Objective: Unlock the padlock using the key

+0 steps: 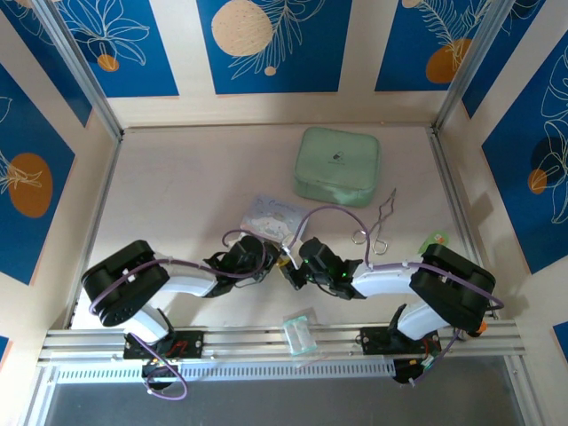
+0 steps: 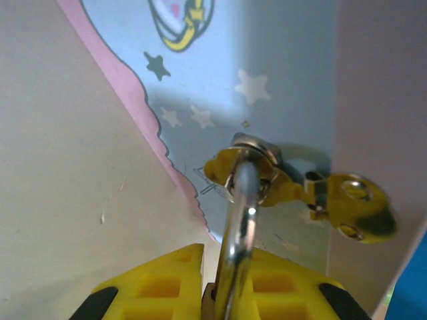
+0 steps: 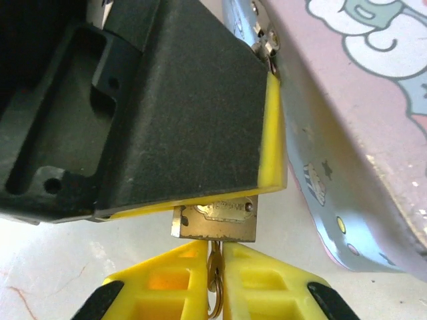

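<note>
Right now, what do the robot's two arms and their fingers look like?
The left arm and the right arm match: smooth white tubes with chunky black blocks at the joints. Thin purple cables loop along each. The fingers are bright yellow plastic with square hollows and black corners.

The padlock (image 3: 215, 221) is a small brass block with stamped lettering on its face, and its body is clamped in the left pincer (image 2: 230, 260). The key (image 3: 214, 272) meets its underside, pinched edge-on in the right pincer (image 3: 213, 248).
</note>
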